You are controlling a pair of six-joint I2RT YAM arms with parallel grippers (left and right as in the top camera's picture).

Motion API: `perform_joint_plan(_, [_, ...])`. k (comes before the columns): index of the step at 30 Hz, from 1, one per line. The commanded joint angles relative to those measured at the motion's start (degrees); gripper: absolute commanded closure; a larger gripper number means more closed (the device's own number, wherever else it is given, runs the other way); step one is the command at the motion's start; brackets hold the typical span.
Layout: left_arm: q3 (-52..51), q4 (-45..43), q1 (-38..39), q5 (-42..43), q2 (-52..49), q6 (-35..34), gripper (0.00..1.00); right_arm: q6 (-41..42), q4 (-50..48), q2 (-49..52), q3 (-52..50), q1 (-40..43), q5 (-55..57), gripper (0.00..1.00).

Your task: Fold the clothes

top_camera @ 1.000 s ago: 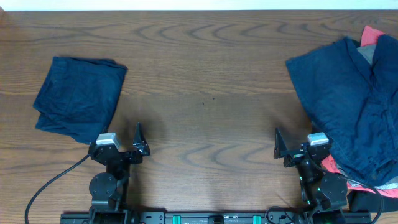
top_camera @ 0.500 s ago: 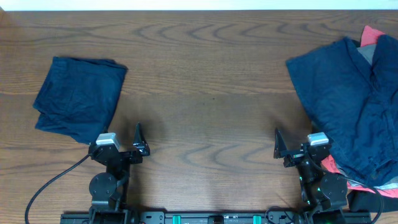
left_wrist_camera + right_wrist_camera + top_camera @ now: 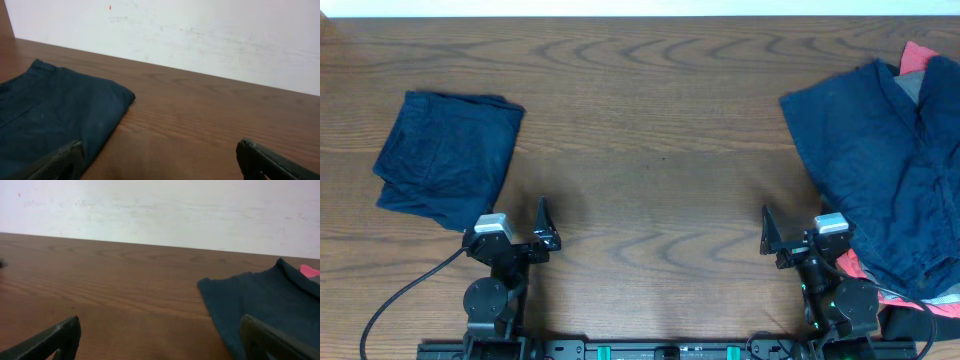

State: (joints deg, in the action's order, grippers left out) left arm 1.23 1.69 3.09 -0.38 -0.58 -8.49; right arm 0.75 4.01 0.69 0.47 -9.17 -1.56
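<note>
Wooden table (image 3: 650,130) seen from above. The left gripper (image 3: 159,150) and right gripper (image 3: 160,325) rest near its front edge, jaws spread wide, holding nothing. At far left lie folded navy shorts (image 3: 445,160); at far right a spread navy garment (image 3: 865,160) covers a coral garment (image 3: 920,55).

Brown wooden table (image 3: 650,120), folded navy shorts (image 3: 445,158) at left, rumpled clothes pile (image 3: 890,170) at right
</note>
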Motion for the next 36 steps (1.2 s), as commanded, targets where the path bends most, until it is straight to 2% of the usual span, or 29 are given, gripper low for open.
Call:
perform_joint_plan(1, [-1.0,2.5,-0.3,-0.5,0.3,1.2,0.02,-0.8,0.1,-0.4,-0.2,0.4,-0.4,0.01])
perform_joint_plan(24, [-1.0,2.5,-0.3,-0.5,0.3,1.2,0.02,-0.7,0.1,-0.4,-0.2,0.4,-0.5,0.01])
perform_joint_plan(32, [-1.0,1.9,-0.3,-0.4,0.3,1.0,0.02,8.6,-2.1,-0.4,-0.2,0.4,-2.4,0.01])
perform_joint_plan(36, [-0.8,2.4,-0.3,2.0,0.3,-1.9,0.02,11.4,0.7,-0.3,0.5,0.4,-2.3,0.01])
